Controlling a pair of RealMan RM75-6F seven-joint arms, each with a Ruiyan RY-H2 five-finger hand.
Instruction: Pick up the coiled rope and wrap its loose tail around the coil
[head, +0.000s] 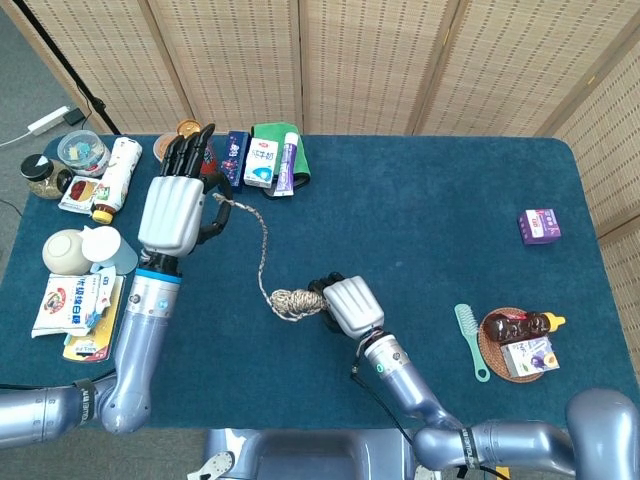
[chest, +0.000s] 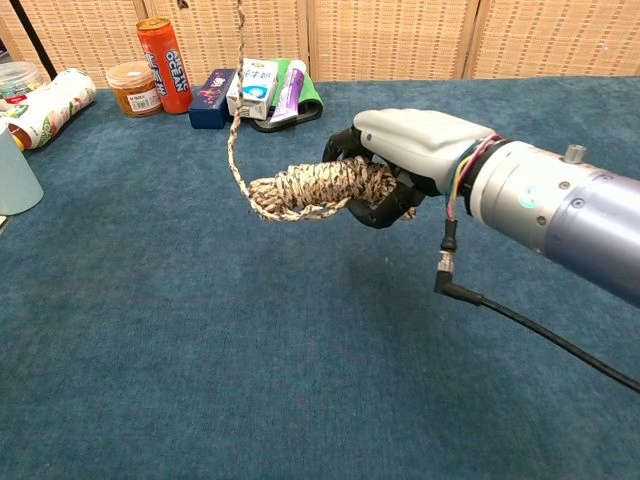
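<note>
My right hand (head: 345, 304) (chest: 405, 165) grips one end of the coiled rope (head: 293, 302) (chest: 315, 189) and holds it above the blue table. The rope's loose tail (head: 262, 250) (chest: 234, 120) rises from the coil's left end up to my left hand (head: 180, 203), which pinches the tail's end, raised over the table's back left. The tail hangs slack in a curve. In the chest view the left hand is out of frame and the tail runs off the top edge.
Jars, an orange can (chest: 165, 51), boxes (head: 261, 162) and a green pouch line the back left. A cup (head: 104, 246), bowl and snack packets lie at the left edge. A comb (head: 469, 335), a basket (head: 512, 347) with a bottle, and a purple box (head: 539, 226) sit at the right.
</note>
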